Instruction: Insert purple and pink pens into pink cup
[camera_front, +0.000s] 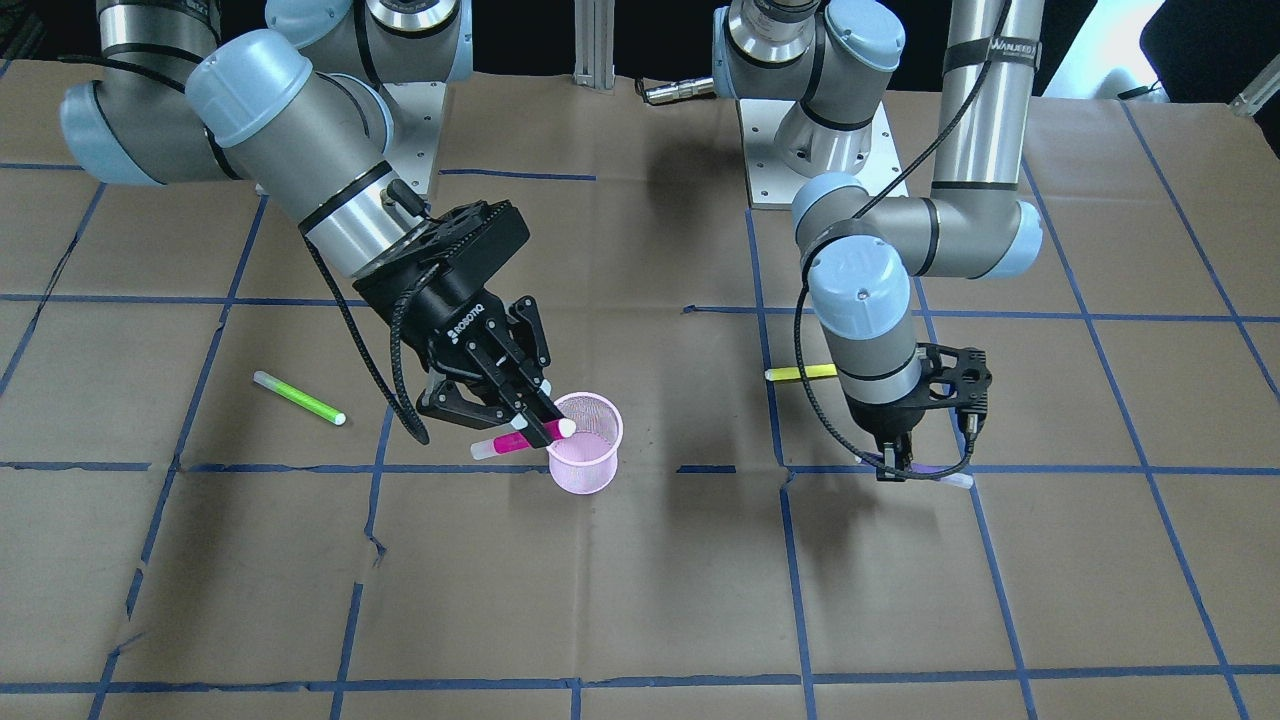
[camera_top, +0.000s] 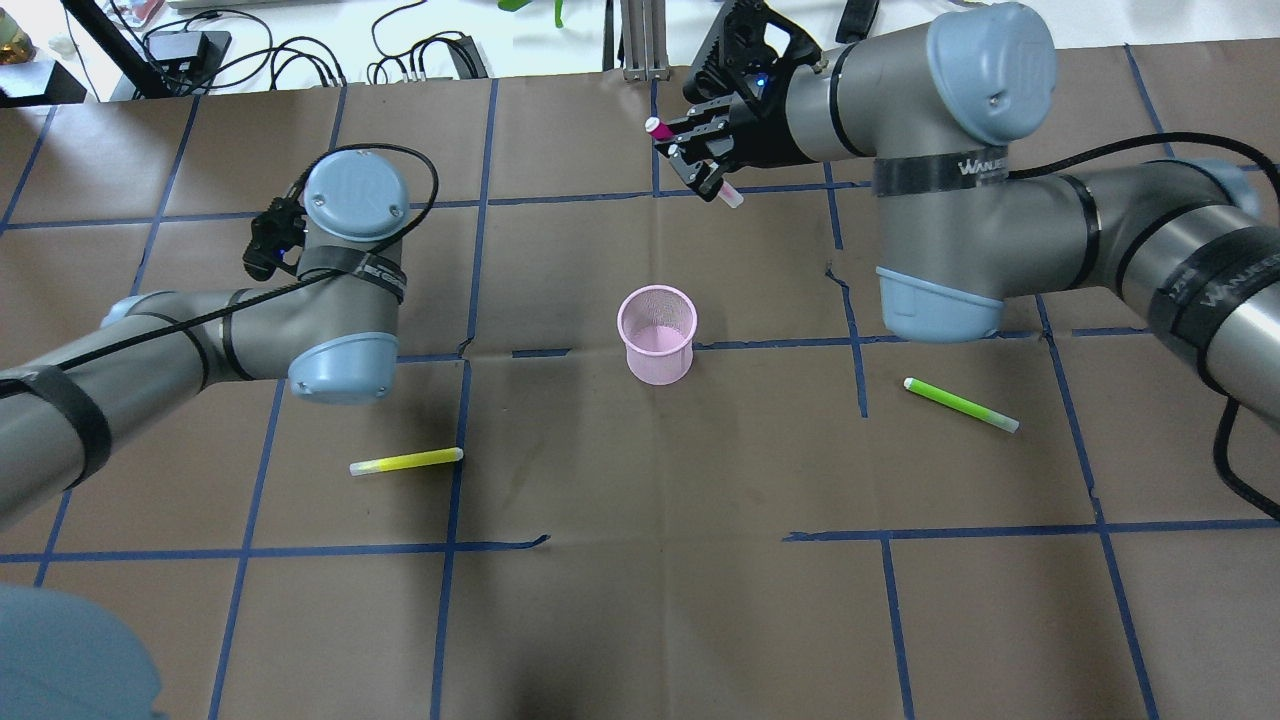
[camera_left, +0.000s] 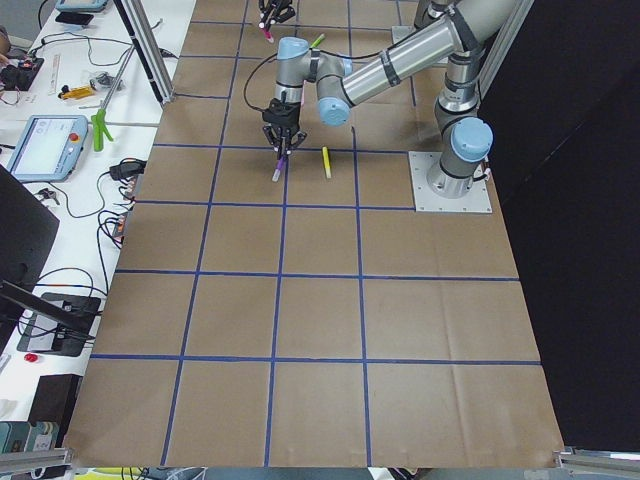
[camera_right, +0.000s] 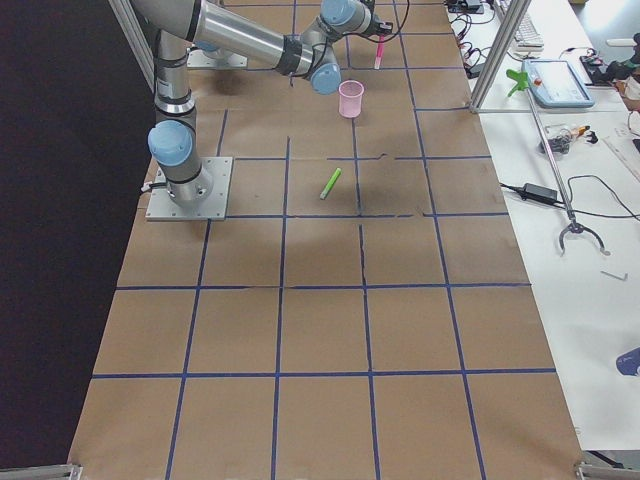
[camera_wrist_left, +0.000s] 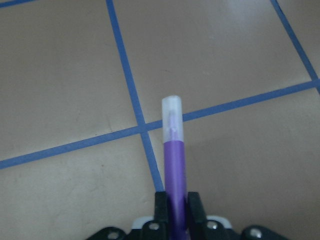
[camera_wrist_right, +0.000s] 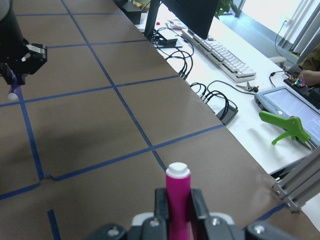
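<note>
The pink mesh cup (camera_front: 587, 450) stands upright mid-table and also shows in the overhead view (camera_top: 657, 335). My right gripper (camera_front: 540, 432) is shut on the pink pen (camera_front: 505, 445) and holds it raised in the air beside the cup, outside it. The right wrist view shows the pink pen (camera_wrist_right: 178, 192) clamped between the fingers. My left gripper (camera_front: 893, 468) is shut on the purple pen (camera_wrist_left: 174, 165), in the air above the table and well away from the cup. In the overhead view the left gripper is hidden under its wrist.
A yellow pen (camera_top: 405, 461) lies on the table near my left arm. A green pen (camera_top: 960, 404) lies on my right side. Brown paper with blue tape lines (camera_top: 560, 545) covers the table. Cables and devices lie beyond the far edge (camera_top: 300, 50).
</note>
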